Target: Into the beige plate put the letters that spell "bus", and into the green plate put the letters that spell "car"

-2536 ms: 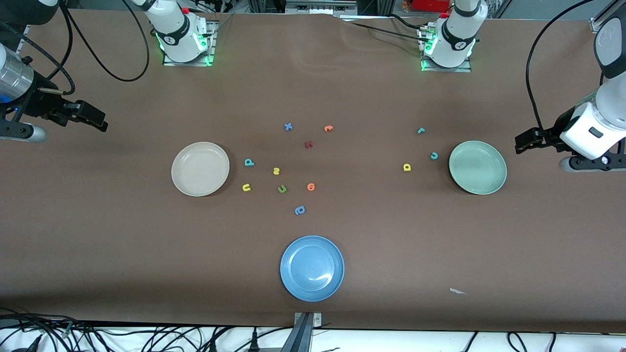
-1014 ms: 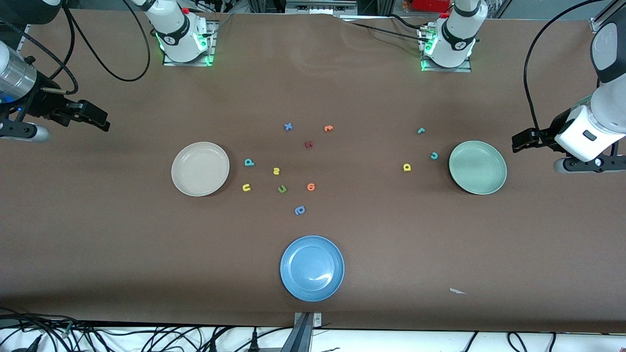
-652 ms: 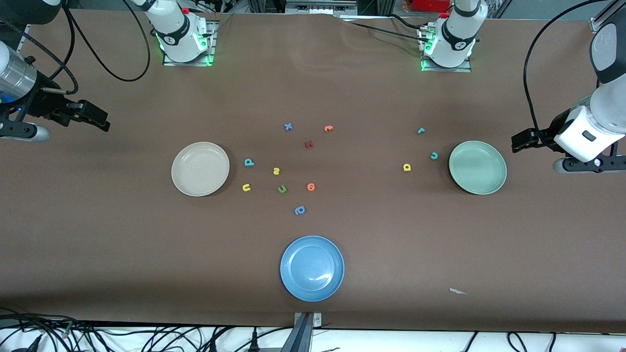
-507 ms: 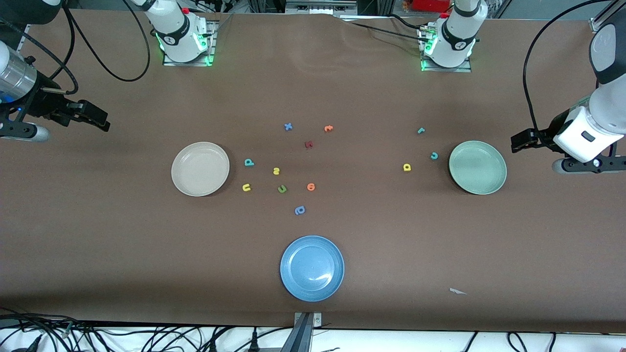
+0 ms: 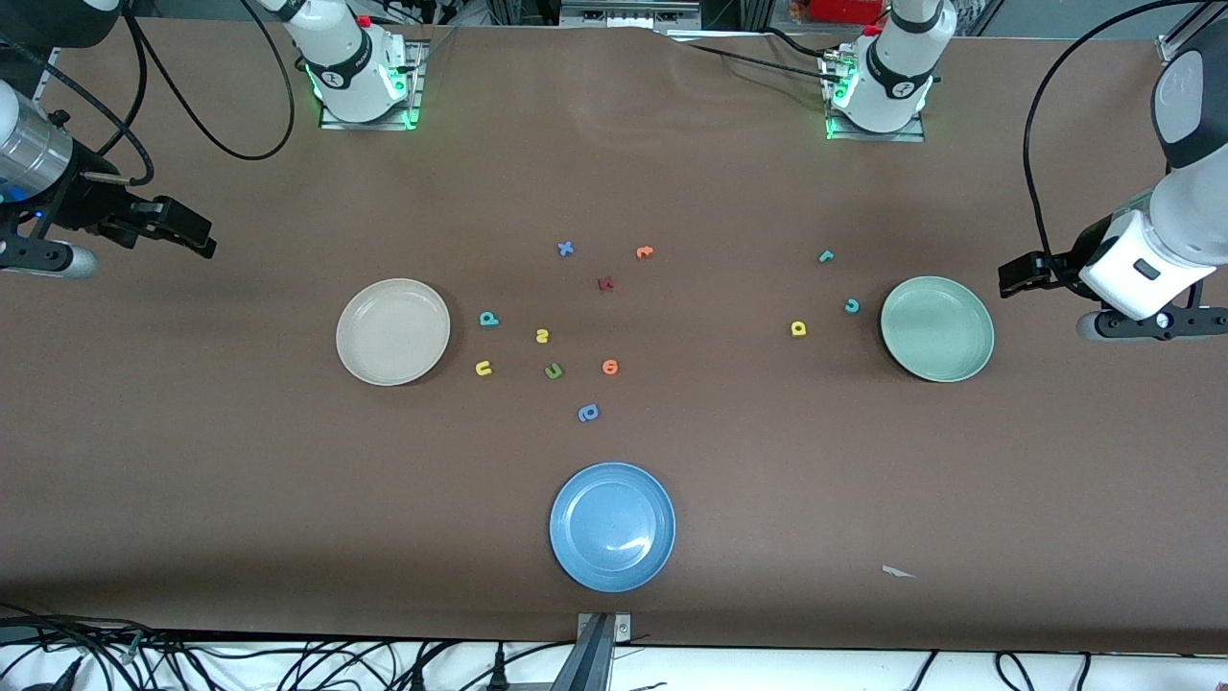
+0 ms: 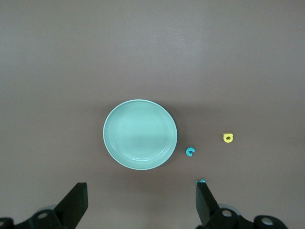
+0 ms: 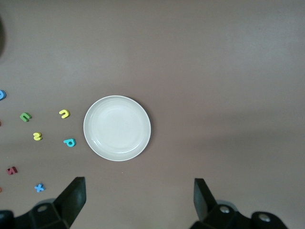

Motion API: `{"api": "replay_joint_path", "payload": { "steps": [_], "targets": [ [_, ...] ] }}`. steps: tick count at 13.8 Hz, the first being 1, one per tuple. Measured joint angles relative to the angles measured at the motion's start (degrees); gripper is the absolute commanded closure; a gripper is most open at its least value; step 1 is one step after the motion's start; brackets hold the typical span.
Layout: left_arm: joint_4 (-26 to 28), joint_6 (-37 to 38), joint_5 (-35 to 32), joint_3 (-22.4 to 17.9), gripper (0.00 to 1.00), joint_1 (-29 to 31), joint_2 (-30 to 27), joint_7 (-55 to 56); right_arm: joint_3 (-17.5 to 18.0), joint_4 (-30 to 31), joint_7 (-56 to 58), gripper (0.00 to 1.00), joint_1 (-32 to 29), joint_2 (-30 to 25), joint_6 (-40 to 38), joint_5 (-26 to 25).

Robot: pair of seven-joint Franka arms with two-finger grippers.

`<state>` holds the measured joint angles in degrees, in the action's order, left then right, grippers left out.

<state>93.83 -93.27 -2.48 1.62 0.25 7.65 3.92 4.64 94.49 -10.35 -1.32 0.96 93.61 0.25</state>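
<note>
The empty beige plate [image 5: 392,331] [image 7: 117,128] has a teal b [image 5: 488,319] [image 7: 69,142], a yellow u [image 5: 483,368] [image 7: 64,113] and a yellow s [image 5: 542,335] [image 7: 37,136] lying beside it. By the empty green plate [image 5: 937,328] [image 6: 140,134] lie a teal c [image 5: 851,306] [image 6: 190,151], a yellow a [image 5: 798,328] [image 6: 228,138] and a thin teal r [image 5: 825,256]. My left gripper [image 5: 1007,277] [image 6: 140,200] hangs open over the table just outside the green plate. At the right arm's end my right gripper [image 5: 201,244] [image 7: 138,198] hangs open over bare table, holding nothing.
A blue plate [image 5: 612,526] sits near the front edge. Other letters lie mid-table: a green u [image 5: 554,370], an orange one [image 5: 609,367], a blue round one [image 5: 588,413], a blue x [image 5: 565,249], another orange [image 5: 644,252] and a dark red one [image 5: 605,283]. A paper scrap [image 5: 897,572] lies near the front.
The left arm has crept a little toward the table's middle. The right arm has hardly moved. No letter or plate has shifted.
</note>
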Motion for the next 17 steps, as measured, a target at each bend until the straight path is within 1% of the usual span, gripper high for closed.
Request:
{"api": "replay_joint_path", "payload": {
  "steps": [17],
  "targets": [
    [0.0,0.08,0.0,0.0,0.0,-0.69,0.44,1.16,0.14,0.0,-0.02,0.0,0.87,0.0,0.05,0.0]
  ]
}}
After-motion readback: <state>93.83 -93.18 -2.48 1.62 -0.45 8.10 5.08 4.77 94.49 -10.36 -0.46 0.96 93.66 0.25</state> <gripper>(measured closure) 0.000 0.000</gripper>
